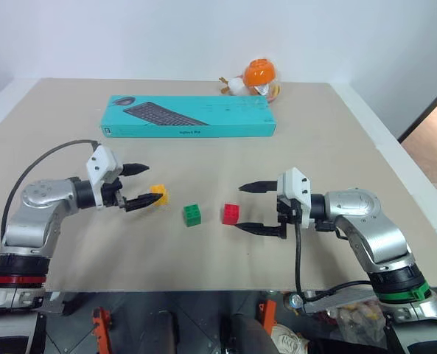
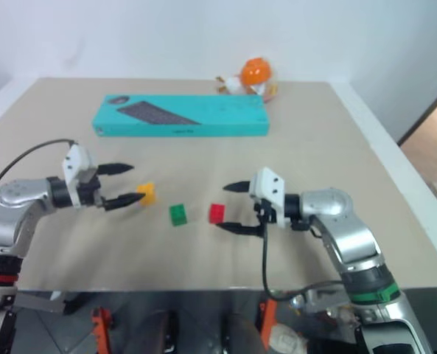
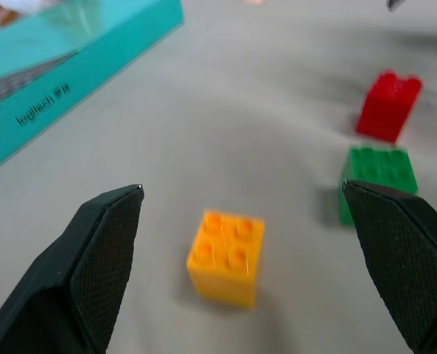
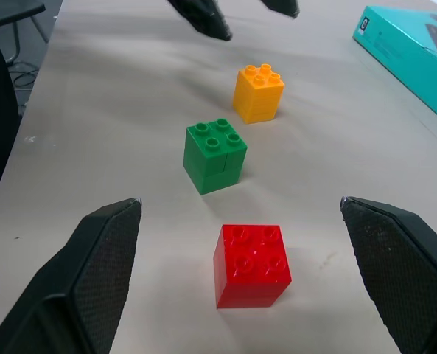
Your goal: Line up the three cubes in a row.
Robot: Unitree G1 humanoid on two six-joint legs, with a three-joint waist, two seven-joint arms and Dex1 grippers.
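Observation:
Three studded cubes stand on the tan table [image 1: 336, 140]: yellow cube [image 1: 160, 193], green cube [image 1: 192, 214] and red cube [image 1: 231, 214], from left to right. Green and red sit side by side, while yellow lies a little farther back and to the left. My left gripper [image 1: 153, 184] is open just left of the yellow cube, which sits ahead between its fingers [image 3: 100, 258] with nothing held. My right gripper [image 1: 239, 207] is open just right of the red cube [image 4: 253, 264], its fingertips [image 4: 100, 273] straddling it without touching.
A long teal keyboard box [image 1: 189, 116] lies across the back of the table, and a round orange toy [image 1: 259, 76] sits behind its right end. The table's front edge runs just below the grippers.

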